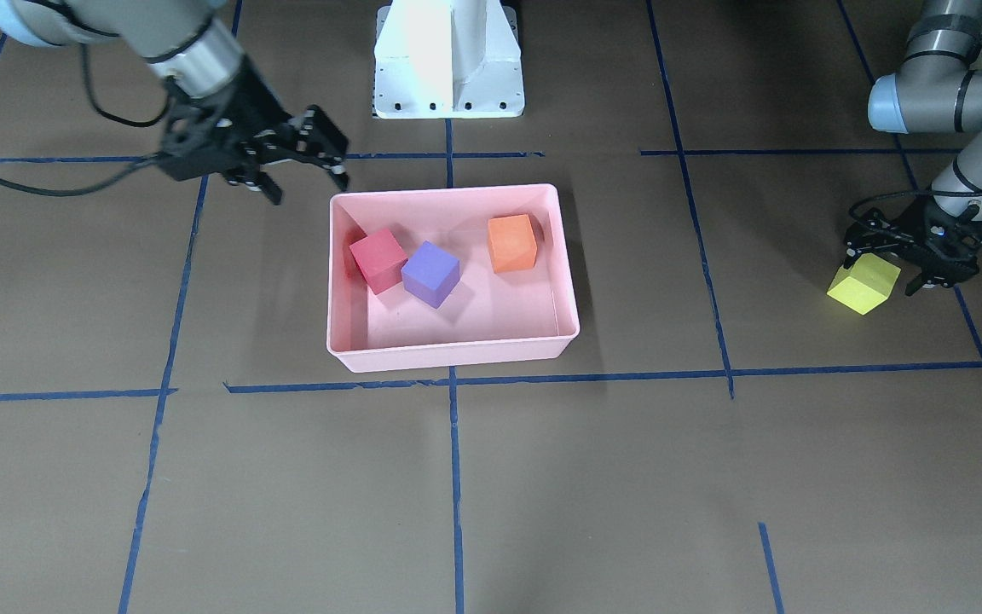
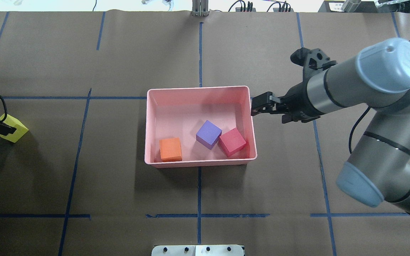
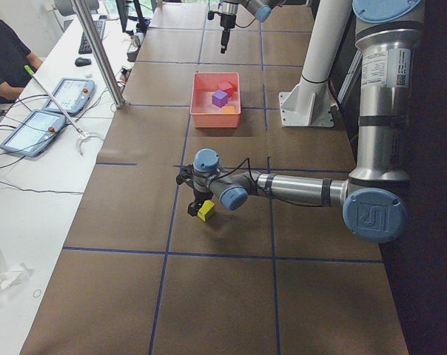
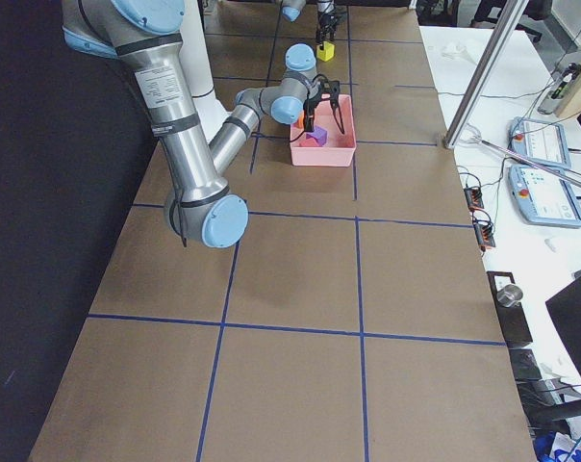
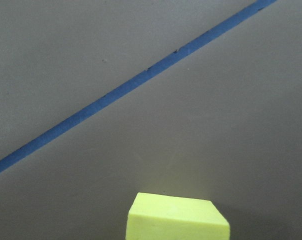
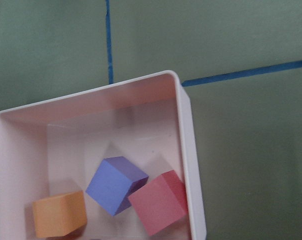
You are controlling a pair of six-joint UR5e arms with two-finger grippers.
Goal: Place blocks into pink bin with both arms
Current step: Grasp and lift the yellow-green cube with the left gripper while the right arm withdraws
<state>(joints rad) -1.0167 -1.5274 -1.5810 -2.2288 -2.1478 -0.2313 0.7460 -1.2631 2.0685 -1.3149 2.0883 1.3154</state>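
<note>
The pink bin [image 1: 448,354] stands mid-table and holds the red block [image 1: 378,260], the purple block [image 1: 430,273] and the orange block [image 1: 511,243]. My right gripper [image 1: 308,182] is open and empty. It hovers just outside the bin's corner, nearest the red block [image 2: 232,141]. My left gripper [image 1: 887,266] is far off to the side. It is open above the yellow-green block [image 1: 864,284], which is on the table. That block fills the bottom of the left wrist view [image 5: 177,217]. The right wrist view looks down into the bin [image 6: 188,150].
The white pedestal base [image 1: 448,77] stands behind the bin. Blue tape lines cross the brown table. Operator desks with tablets [image 3: 42,122] and a metal pole [image 3: 98,52] stand beyond the table's far edge.
</note>
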